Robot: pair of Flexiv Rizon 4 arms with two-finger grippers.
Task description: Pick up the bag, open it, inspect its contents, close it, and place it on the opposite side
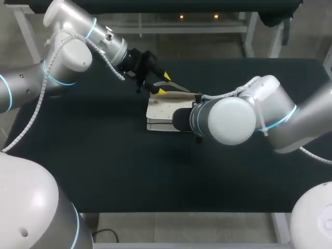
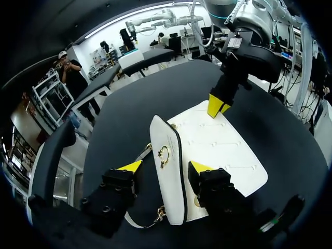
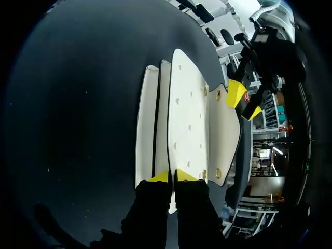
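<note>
One edge of the bag [image 3: 187, 114] sits pinched in the right gripper [image 3: 172, 176].

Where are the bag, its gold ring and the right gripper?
bag [image 2: 228, 150]: left wrist view, on its white quilted flap.
gold ring [image 2: 164, 154]: left wrist view, on the ring itself, on the bag's narrow face.
right gripper [image 3: 173, 177]: right wrist view, midway between its yellow tips.

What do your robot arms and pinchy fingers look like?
My left arm and right arm are rounded silver-grey tubes with thin blue rings at the joints and white cables outside. The left gripper and right gripper are black, with two yellow-tipped fingers each.
</note>
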